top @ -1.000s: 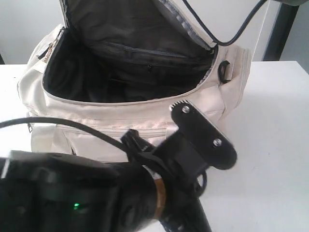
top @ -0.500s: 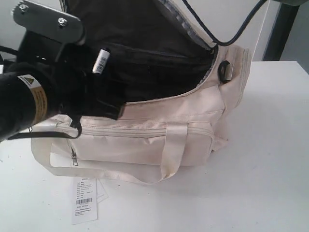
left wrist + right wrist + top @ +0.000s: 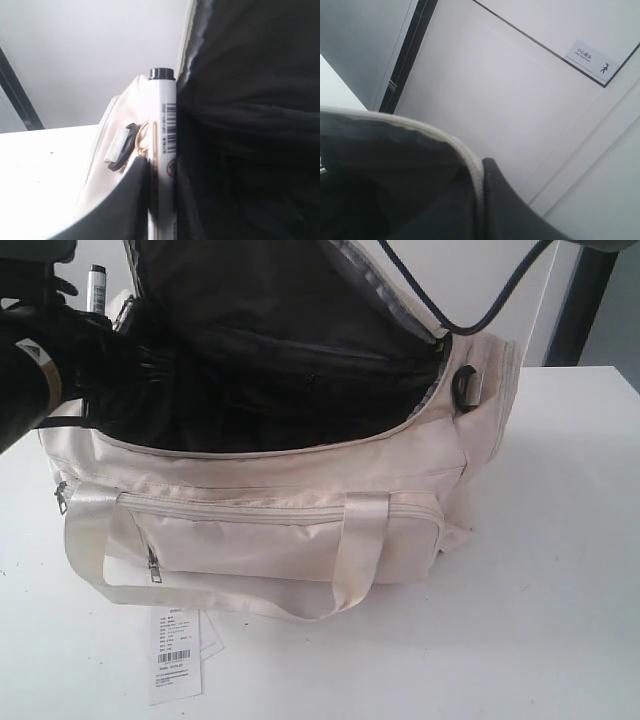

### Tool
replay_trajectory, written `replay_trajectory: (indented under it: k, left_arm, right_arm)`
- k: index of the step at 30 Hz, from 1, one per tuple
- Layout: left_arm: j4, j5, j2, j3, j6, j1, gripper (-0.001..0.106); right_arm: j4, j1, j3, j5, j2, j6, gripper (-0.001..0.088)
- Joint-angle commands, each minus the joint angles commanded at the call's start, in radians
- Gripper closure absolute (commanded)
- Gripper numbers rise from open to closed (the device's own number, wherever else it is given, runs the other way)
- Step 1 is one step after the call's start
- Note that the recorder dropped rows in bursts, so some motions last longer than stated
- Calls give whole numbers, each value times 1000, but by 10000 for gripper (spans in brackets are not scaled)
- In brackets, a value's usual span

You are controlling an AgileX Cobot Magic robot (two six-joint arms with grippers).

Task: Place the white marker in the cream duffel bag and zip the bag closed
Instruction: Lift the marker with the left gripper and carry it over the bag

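Observation:
The cream duffel bag lies on the white table with its top wide open, showing black lining. Its flap is held upright. My left gripper hovers over the bag's left end, shut on the white marker, whose dark end points up. In the left wrist view the marker shows a barcode and is pinched at my left gripper, beside the bag's end buckle. My right gripper is shut on the flap's cream piped edge; it lies outside the exterior view.
A white barcode tag lies on the table in front of the bag. A webbing handle loops down the front above a zip pocket. A black cable hangs over the bag's right end. A white wall stands behind.
My left arm swung up from low in front of the bag to its upper left end, carrying the marker. The bag's front and tag are now uncovered. The flap stays held up.

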Motion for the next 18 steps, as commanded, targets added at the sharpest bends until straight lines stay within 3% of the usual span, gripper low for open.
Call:
replay_trajectory:
  k: [9, 11, 15, 18]
  left_arm:
    - [0, -31, 118, -120, -18, 20, 1052]
    - [0, -31, 128, -127, -33, 20, 998]
    - [0, -38, 134, -131, -27, 20, 695]
    - [0, -58, 134, -131, -25, 20, 397]
  right_arm:
    - [0, 0, 0, 0, 0, 0, 868]
    - [0, 0, 0, 0, 0, 0, 868]
    - [0, 0, 0, 0, 0, 0, 868]
    - [0, 0, 0, 0, 0, 0, 868]
